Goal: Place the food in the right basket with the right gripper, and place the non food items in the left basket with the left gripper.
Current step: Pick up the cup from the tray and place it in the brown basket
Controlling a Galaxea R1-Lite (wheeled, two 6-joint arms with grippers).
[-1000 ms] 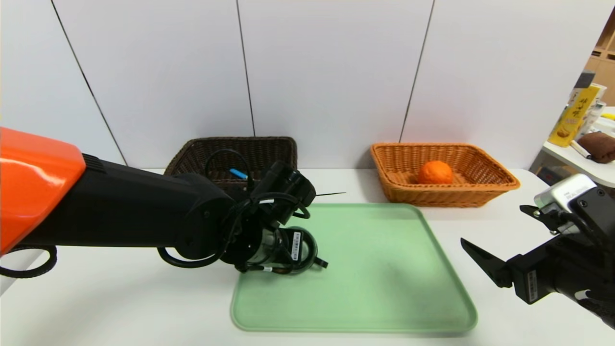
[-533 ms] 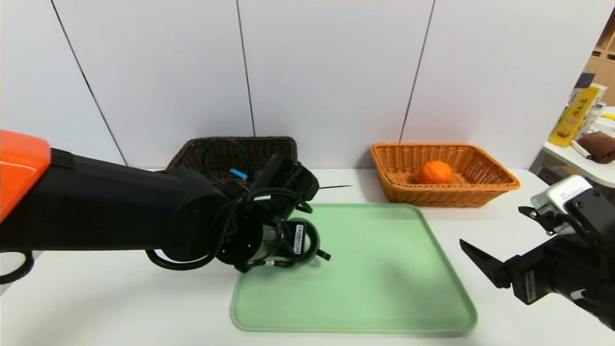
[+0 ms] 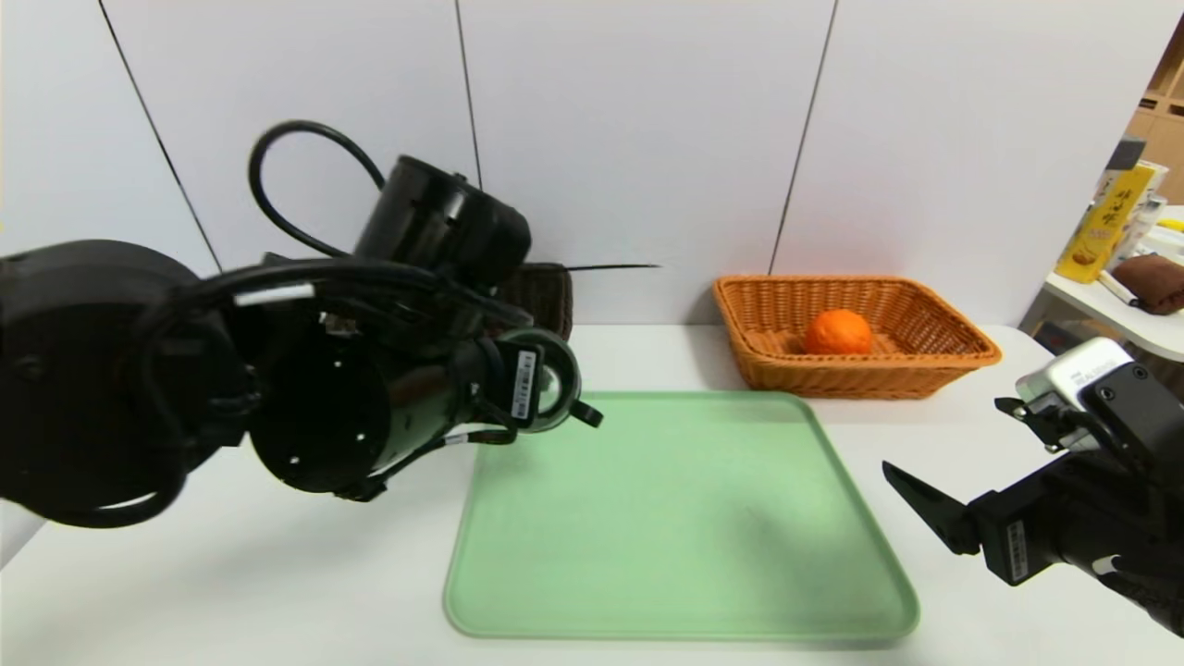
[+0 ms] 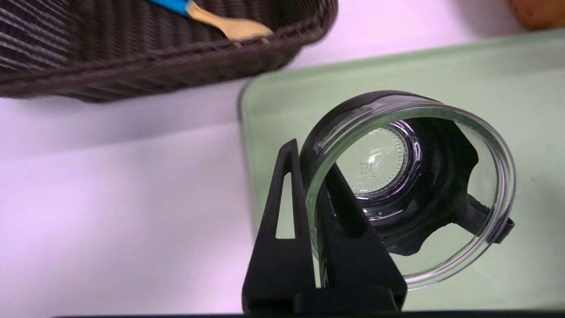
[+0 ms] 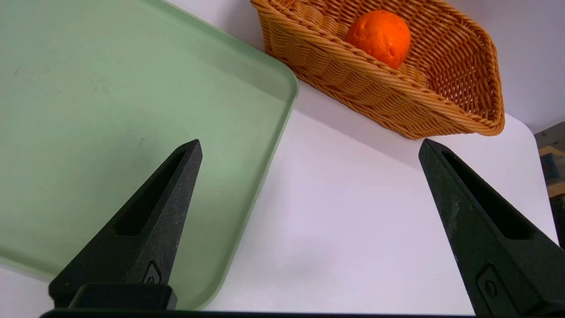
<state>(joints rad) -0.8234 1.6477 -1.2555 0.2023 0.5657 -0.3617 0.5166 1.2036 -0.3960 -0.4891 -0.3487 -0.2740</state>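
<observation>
white table [image 3: 277, 592], green tray [image 3: 684, 536], pale panel wall [image 3: 647, 139]. left gripper [image 4: 311, 176] clamps glass cup [image 4: 441, 115] wall; right gripper [image 5: 309, 150] spread wide, holding nothing, beside tray.

White panelled wall [image 3: 638, 139], white table [image 3: 231, 573]

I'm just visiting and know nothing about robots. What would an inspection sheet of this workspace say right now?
Surface: white table with a green tray, nothing on it.
Job's things: orange in the tan basket; spoon in the dark basket; glass cup held above the tray's edge.
Clutter: nothing seen.
Grippers: left gripper shut on the cup's rim; right gripper open, holding nothing, beside the tray.
Cables: black loops on the left arm.
Surroundings: white wall panels; side shelf with a yellow box.
</observation>
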